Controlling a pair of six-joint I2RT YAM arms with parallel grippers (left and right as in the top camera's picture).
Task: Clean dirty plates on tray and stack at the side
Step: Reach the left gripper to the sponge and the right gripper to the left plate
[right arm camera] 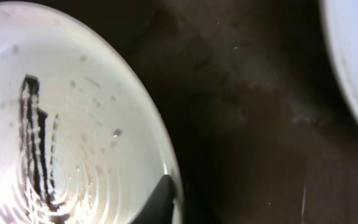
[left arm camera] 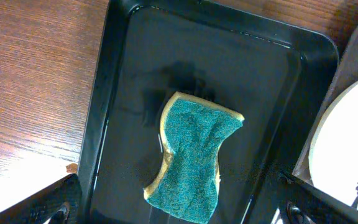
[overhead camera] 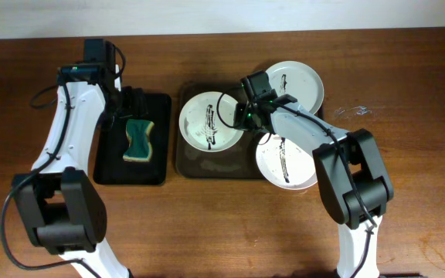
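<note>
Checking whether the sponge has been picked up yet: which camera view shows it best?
The left wrist view: the sponge fills the middle, green scrub side up, lying free in the small black tray. The overhead view shows it whole but small. The right wrist view does not show it.

A wooden table (overhead camera: 423,69) with a brown grain carries, left of its middle and somewhat nearer the far edge, a small black rectangular tray (overhead camera: 154,166), in which a waisted sponge (overhead camera: 139,140), green scouring face up over a yellow body, lies flat.
</note>
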